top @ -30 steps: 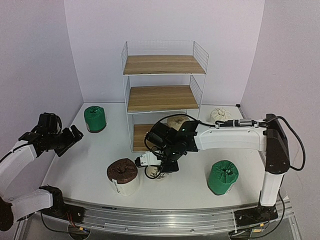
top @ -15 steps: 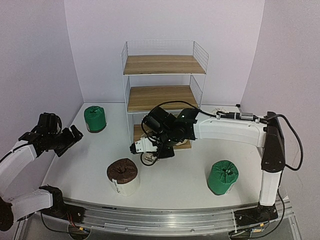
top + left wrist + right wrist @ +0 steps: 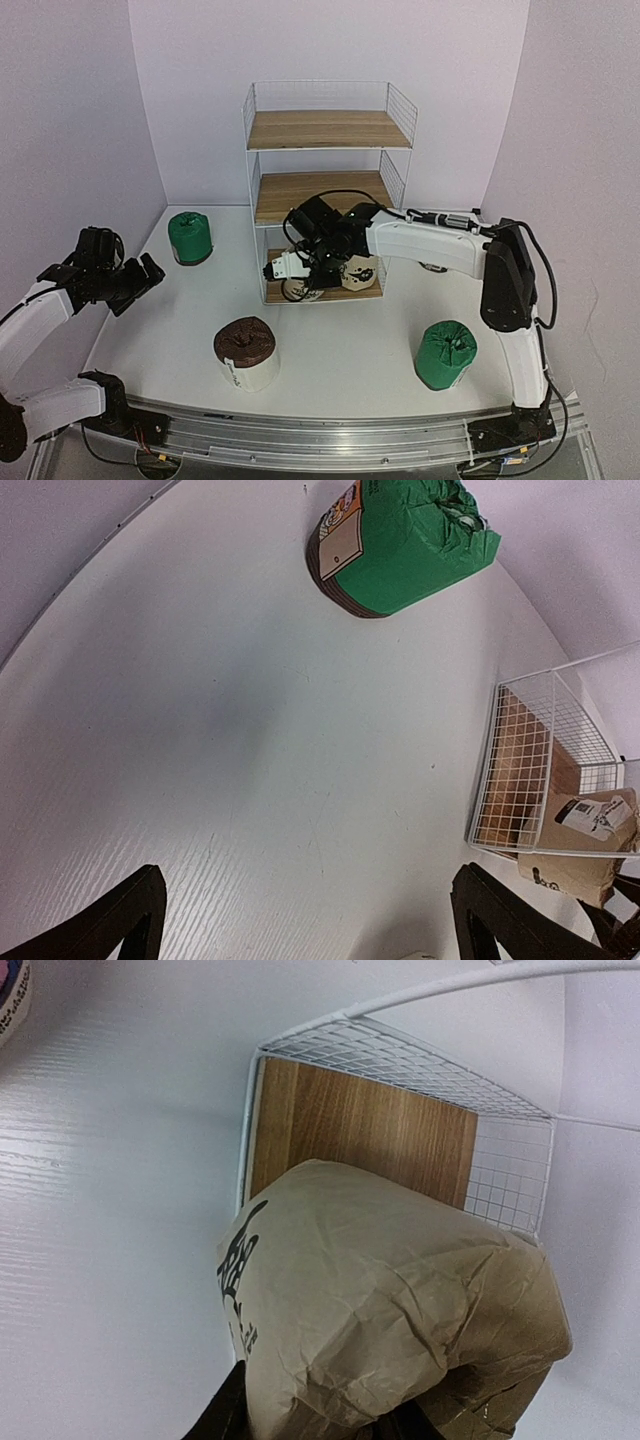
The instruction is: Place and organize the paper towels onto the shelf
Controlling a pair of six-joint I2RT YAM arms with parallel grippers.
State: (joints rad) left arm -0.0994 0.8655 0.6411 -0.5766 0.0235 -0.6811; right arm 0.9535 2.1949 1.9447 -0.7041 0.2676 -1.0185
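Note:
My right gripper (image 3: 312, 280) is shut on a beige paper towel roll with black print (image 3: 380, 1290) and holds it over the front left of the shelf's bottom board (image 3: 360, 1130). In the top view the wrist hides most of that roll. A second beige roll (image 3: 358, 273) sits on the same tier of the shelf (image 3: 330, 130), just to its right. Out on the table stand a green roll (image 3: 190, 237) at the left, a brown-topped white roll (image 3: 246, 352) in front and another green roll (image 3: 446, 353) at the right. My left gripper (image 3: 135, 280) hangs open at the far left, holding nothing.
The shelf's two upper boards carry nothing. Its white wire side (image 3: 520, 770) shows at the right of the left wrist view, with the green roll (image 3: 400, 540) nearer. The right arm's white link (image 3: 430, 245) stretches across the back right of the table (image 3: 340, 350).
The right arm has carried the beige roll from the table's front middle back to the shelf's bottom tier. The left arm has stayed still and open.

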